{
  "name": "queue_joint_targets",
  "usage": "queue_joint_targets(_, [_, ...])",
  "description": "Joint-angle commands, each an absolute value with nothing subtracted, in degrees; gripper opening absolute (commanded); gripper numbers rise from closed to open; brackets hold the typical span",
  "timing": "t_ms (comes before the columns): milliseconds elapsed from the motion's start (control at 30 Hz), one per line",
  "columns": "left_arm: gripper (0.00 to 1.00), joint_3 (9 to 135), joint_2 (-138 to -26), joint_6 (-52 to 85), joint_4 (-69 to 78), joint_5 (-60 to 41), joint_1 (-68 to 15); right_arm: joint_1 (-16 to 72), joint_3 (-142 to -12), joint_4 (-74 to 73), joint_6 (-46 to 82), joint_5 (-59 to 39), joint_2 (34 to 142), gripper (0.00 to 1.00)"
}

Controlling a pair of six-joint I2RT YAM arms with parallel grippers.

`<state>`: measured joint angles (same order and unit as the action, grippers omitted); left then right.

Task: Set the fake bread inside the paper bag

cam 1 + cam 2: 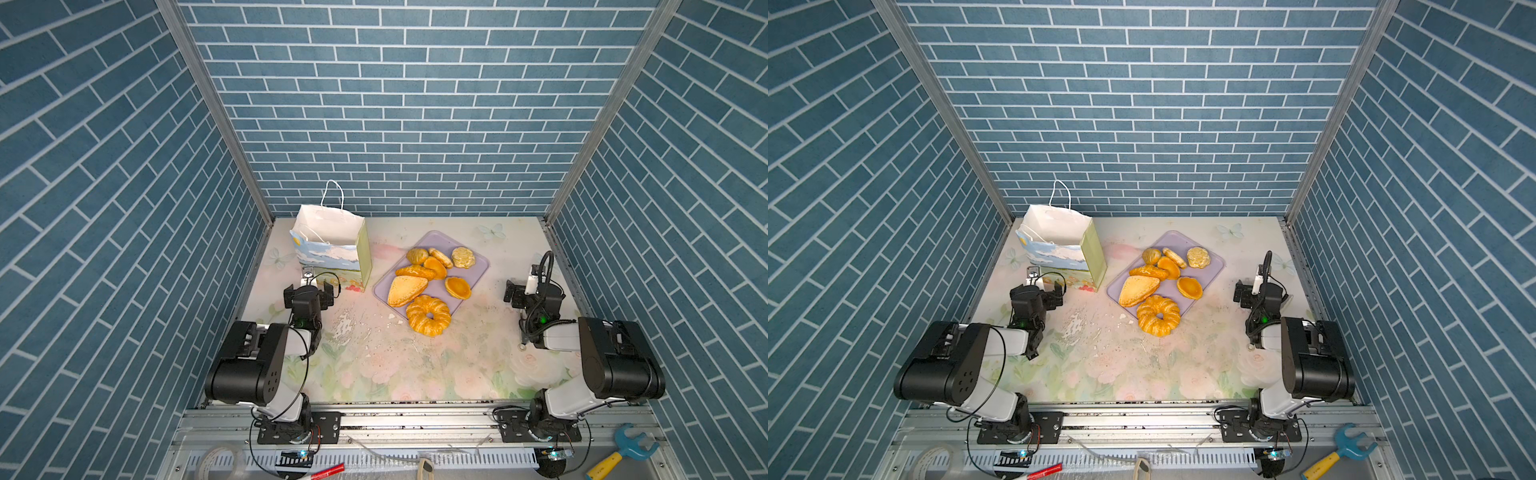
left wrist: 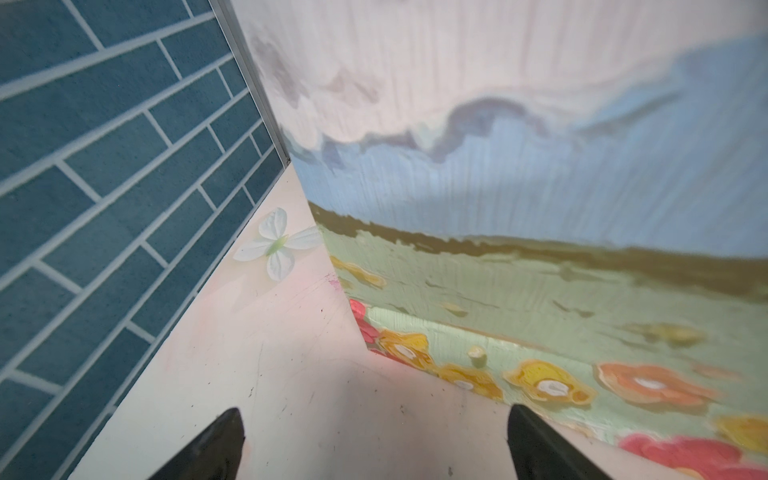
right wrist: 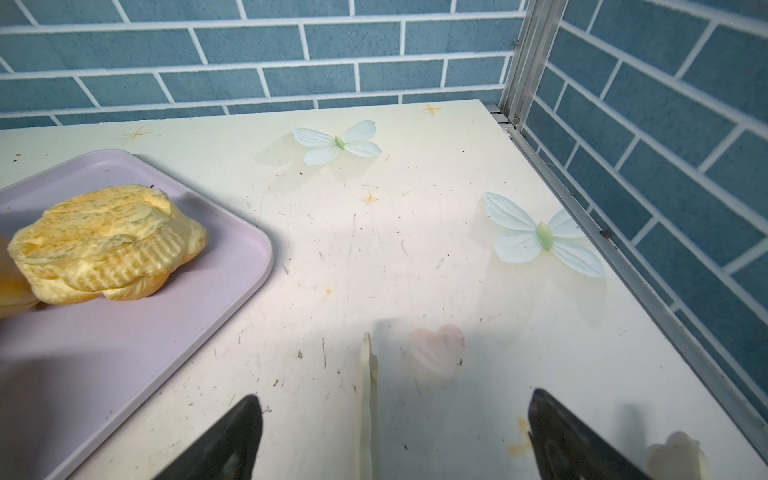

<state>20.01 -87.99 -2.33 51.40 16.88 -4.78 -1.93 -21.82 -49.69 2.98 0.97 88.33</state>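
**Bread on tray, bag upright, pincers empty**

In a top view, the fake bread (image 1: 434, 268) lies on the lavender tray (image 1: 478, 266) at one o'clock from the middle of the table (image 1: 374, 365). The paper bag (image 1: 328, 253) stands at eleven. The left gripper (image 2: 376, 415) and right gripper (image 3: 395, 397) both gape apart, holding nothing.

Golden-orange toy pastries (image 1: 428, 316) look glossy, like moulded plastic; the pale round bun (image 3: 108, 241) is matt and rough-crumbed. The flat lavender tray (image 3: 104, 353) is smooth matt plastic, the upright sky-printed paper bag (image 2: 519, 187) finely ribbed matt paper, the floral tabletop (image 3: 415, 249) scuffed
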Motion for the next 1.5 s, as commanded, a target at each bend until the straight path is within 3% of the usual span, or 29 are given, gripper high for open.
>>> queue_joint_targets(0, [1.00, 20.90, -87.81, -2.20, 52.60, 16.96, -4.48, -2.11, -21.95, -50.57, 1.88, 0.51, 88.12, 0.98])
queue_joint_targets(167, [1.00, 20.30, -85.76, -1.80, 52.12, 18.01, -4.48, -1.94, -21.38, -47.60, 2.79, 3.81, 82.80, 0.96])
queue_joint_targets(367, [1.00, 18.98, -73.56, -0.73, 44.48, 19.16, -4.03, -1.03, -22.47, -35.33, 5.07, 6.40, 69.03, 0.93])
queue_joint_targets(533, [1.00, 25.76, -57.36, 3.66, 18.20, 18.74, -2.99, -0.38, -28.88, -17.07, 10.01, 1.58, 58.07, 0.88])
queue_joint_targets(667, [1.00, 35.96, -48.50, 5.62, -2.86, 12.57, -2.99, 1.23, -35.75, -4.50, 12.24, -2.84, 55.42, 0.83])
queue_joint_targets(867, [0.97, 45.51, -42.45, 10.44, -15.40, 2.40, -3.08, 7.55, -45.23, 7.54, 12.92, -3.56, 57.47, 0.81])
queue_joint_targets(1100, [0.89, 57.62, -48.27, 22.01, -20.08, -12.31, -3.53, 15.03, -53.98, 13.79, 13.65, -4.70, 63.32, 0.79])
queue_joint_targets(1367, [0.86, 67.20, -58.65, 30.22, -20.78, -12.24, -4.90, 18.89, -60.96, 14.45, 19.17, -9.96, 68.91, 0.77])
queue_joint_targets(1467, [0.77, 69.72, -62.72, 33.27, -21.74, -11.70, -5.10, 20.75, -63.08, 15.69, 18.82, -9.90, 70.49, 0.74])
